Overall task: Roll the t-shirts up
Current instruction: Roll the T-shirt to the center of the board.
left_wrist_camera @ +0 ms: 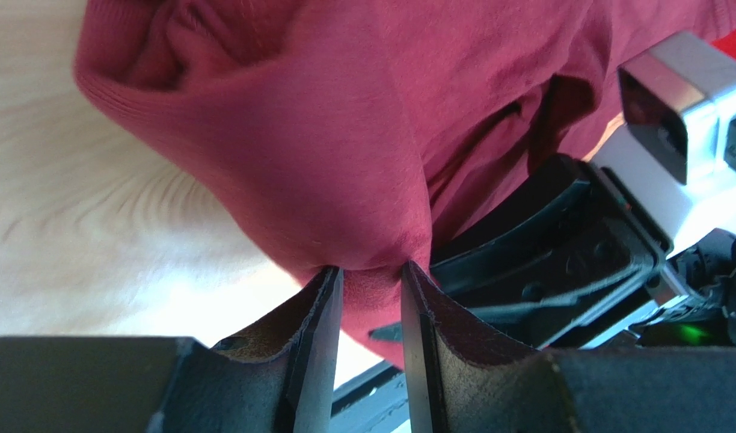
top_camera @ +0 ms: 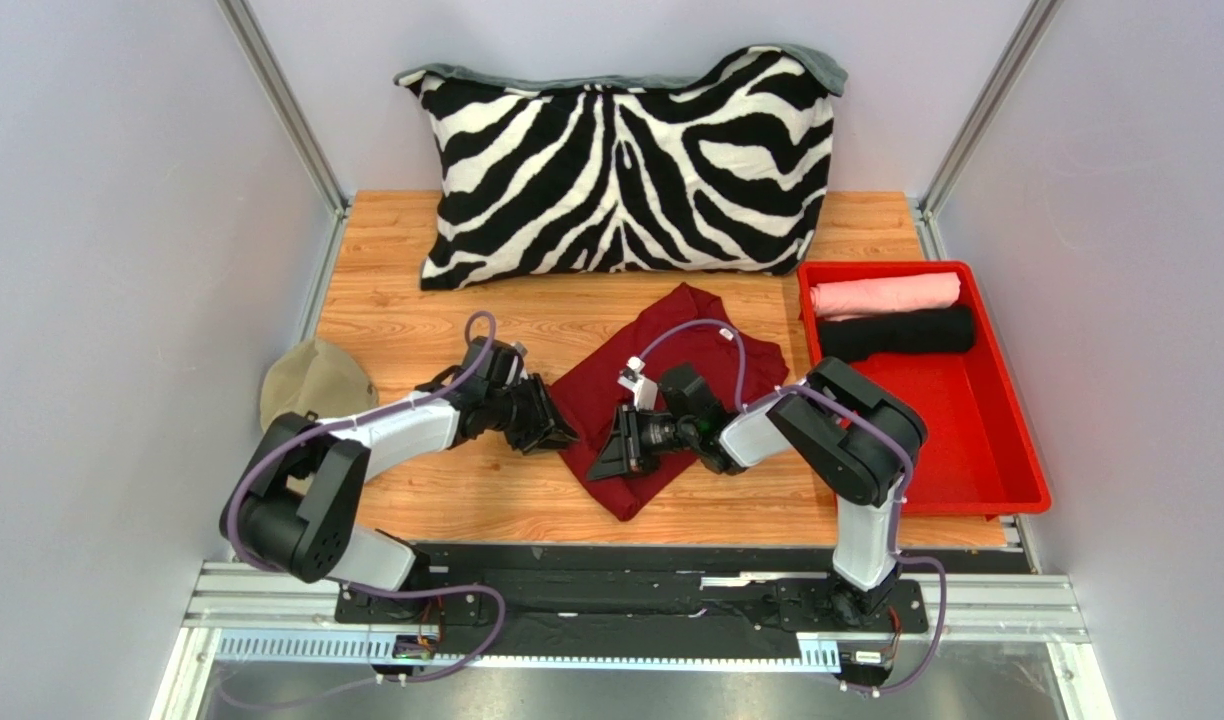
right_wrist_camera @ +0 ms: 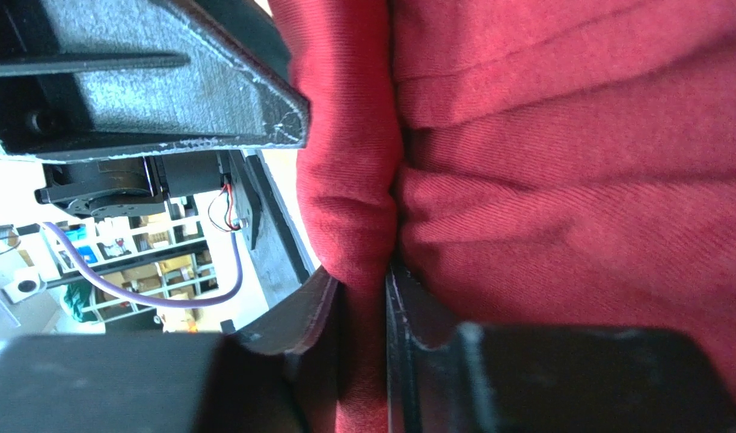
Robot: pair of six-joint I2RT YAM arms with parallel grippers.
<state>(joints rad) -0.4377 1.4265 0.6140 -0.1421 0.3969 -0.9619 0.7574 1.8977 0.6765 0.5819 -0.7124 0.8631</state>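
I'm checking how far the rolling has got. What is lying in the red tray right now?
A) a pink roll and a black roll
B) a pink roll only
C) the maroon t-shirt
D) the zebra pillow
A: the top view shows a pink roll and a black roll side by side at the far end of the red tray; the maroon t-shirt lies outside it.

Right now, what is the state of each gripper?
Left gripper: closed on the maroon t-shirt.
Right gripper: closed on the same t-shirt.
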